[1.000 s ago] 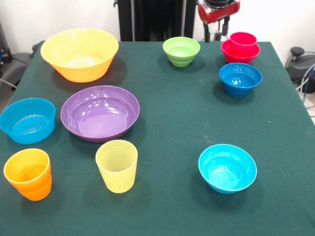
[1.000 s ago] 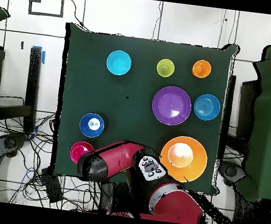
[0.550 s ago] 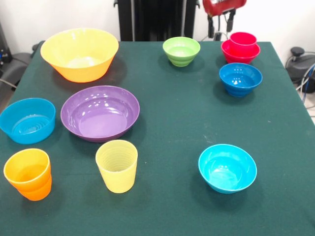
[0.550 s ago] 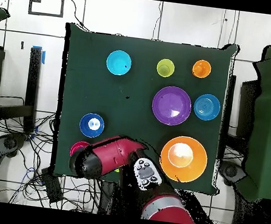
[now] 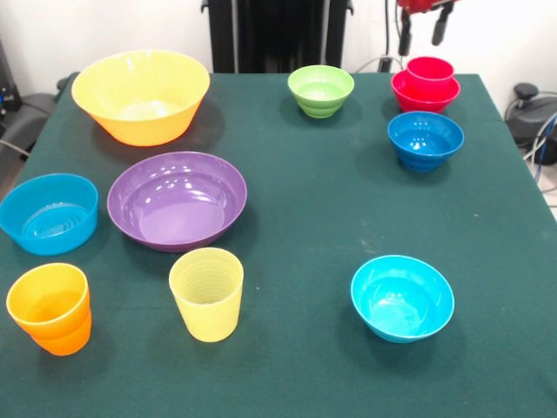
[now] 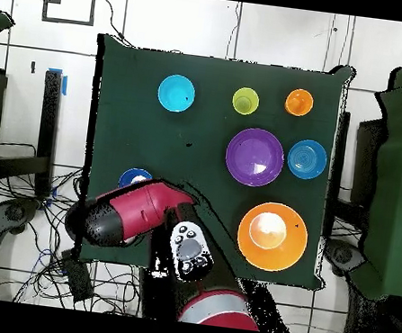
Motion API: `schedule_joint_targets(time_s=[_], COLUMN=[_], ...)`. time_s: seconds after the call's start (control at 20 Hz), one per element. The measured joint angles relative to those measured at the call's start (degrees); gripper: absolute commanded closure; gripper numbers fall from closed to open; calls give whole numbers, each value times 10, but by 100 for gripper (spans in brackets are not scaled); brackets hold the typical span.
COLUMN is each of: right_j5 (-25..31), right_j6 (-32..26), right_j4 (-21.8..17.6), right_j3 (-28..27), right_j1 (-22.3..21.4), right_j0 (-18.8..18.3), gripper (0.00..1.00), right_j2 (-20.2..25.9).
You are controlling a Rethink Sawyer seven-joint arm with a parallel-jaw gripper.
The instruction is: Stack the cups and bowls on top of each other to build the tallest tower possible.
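The tower is a red cup (image 5: 431,70) nested in a small red bowl (image 5: 425,92) at the far right. My gripper (image 5: 422,35) hangs just above and behind it, open, with nothing between its fingers. In front of the tower sits the dark blue bowl (image 5: 425,139). The lime green bowl (image 5: 321,90) is at the far middle and the yellow-orange bowl (image 5: 141,94) at the far left. The purple bowl (image 5: 177,200), light blue bowl (image 5: 48,212), orange cup (image 5: 50,307), pale yellow cup (image 5: 207,293) and cyan bowl (image 5: 402,297) lie nearer.
From overhead, the red arm (image 6: 131,215) covers the tower and most of the dark blue bowl (image 6: 131,176). The green table cloth (image 5: 313,218) reaches the table's edges. Cables and chairs stand beside the table.
The gripper has risen and shifted right in the front view, so only its fingers show at the top edge. Overhead, the arm has swung left. No cup or bowl moved.
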Motion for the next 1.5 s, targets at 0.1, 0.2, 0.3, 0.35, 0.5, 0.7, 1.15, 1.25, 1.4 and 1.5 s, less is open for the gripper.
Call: schedule_joint_targets(time_s=[0.1, 0.2, 0.3, 0.35, 0.5, 0.7, 1.15, 1.25, 1.4, 1.5], right_j5=[0, 0, 0, 0, 0, -1, -18, -18, -19, -20], right_j6=[0, 0, 0, 0, 0, 0, 0, 0, 0, 0], right_j4=[0, 0, 0, 0, 0, -1, -1, -2, -9, -17], right_j3=[-8, -13, -18, -21, -30, -42, -63, -67, -72, -78], right_j1=[0, 0, 2, 4, 15, 37, 87, 101, 114, 127], right_j0=[9, 15, 19, 20, 20, 20, 19, 18, 17, 14], gripper=[0, 0, 0, 0, 0, 0, 0, 0, 0, 0], right_j2=[2, 3, 5, 6, 6, 6, 6, 6, 6, 6])
